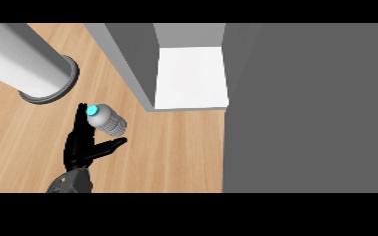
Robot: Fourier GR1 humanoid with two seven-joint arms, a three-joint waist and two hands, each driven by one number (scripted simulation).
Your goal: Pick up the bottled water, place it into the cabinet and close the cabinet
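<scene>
Left hand point(83, 142) is spread, fingers straight alongside the water bottle point(105, 119), thumb out beneath it; nothing is pinched. The bottle stands on the worktop point(170, 155), cap tilted up-left, between the fingers and the open cabinet point(190, 77) to the right. Right hand unseen.

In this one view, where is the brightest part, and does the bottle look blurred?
Head view: the cabinet's white floor is brightest, its grey walls much darker; the bottled water looks soft-edged, yet its blue cap is distinct; the left hand is a nearly featureless black.
</scene>
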